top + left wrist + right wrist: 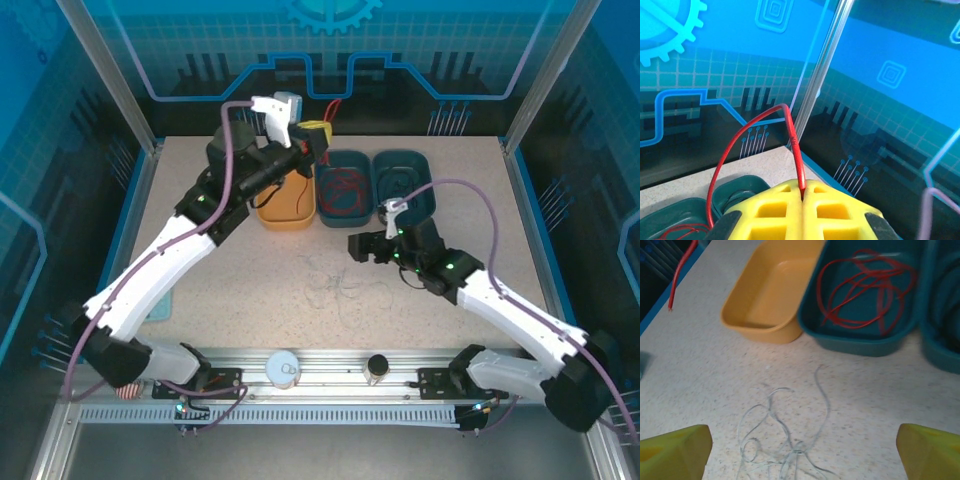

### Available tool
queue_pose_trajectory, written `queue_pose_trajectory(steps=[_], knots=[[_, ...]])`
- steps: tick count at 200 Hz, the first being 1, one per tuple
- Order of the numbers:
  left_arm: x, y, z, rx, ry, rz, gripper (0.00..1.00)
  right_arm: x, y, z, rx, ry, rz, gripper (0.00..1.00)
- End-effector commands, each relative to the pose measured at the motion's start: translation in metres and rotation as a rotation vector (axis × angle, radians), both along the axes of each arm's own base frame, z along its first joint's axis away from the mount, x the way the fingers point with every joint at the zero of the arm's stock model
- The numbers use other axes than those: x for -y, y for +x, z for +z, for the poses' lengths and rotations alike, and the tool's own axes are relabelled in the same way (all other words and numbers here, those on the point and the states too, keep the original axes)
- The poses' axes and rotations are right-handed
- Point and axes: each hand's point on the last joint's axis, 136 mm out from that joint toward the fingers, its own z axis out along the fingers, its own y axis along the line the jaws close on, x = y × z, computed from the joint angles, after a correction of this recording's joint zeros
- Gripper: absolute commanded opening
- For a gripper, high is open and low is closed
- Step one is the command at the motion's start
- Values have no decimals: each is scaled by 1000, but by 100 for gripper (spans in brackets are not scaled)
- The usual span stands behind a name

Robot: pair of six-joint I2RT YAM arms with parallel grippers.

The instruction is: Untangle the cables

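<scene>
Though well begun, looks only partly done. Counts as sorted so far the loose red coils (865,285) lying in the middle teal tray (860,342). Leaves the yellow tray (755,325) bare, and leaves the pale tangle (790,447) out on the table (695,365), just in front of those two trays, knotted toward its near end. Pinches one more red cable (792,135) in the left gripper (803,189), held high at the back above the trays, yellow fingers (775,207) pressed together on it. Rises almost straight up from the pinch, pointing away from the wrist, then arches over and falls back toward the teal tray below; so stands long-axis upright at the grip, a tall narrow loop overall. Hangs the right gripper (802,452) low over the pale tangle, pads (675,452) spread wide apart, gripping nothing. Sprawls without one clear axis, yet stretches mostly from the near edge toward the trays, one free end curling up toward the teal tray. Probably calls next for dropping the red cable in with its fellows, then teasing the pale strands apart.
</scene>
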Motion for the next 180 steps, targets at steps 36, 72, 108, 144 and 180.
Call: queue_pose_trajectory(steps=[36, 72, 108, 144, 180], knots=[[22, 61, -30, -76, 60, 42, 0, 70, -23, 21, -23, -129, -200, 100], [37, 92, -57, -143, 63, 66, 0, 74, -28, 24, -13, -106, -214, 100], [45, 116, -84, -169, 78, 100, 0, 70, -27, 26, -3, -79, -204, 100], [51, 137, -109, -167, 77, 136, 0, 68, -27, 14, -23, -83, -196, 100], [42, 157, -143, -194, 156, 243, 0, 69, -28, 9, -33, -91, -199, 100]])
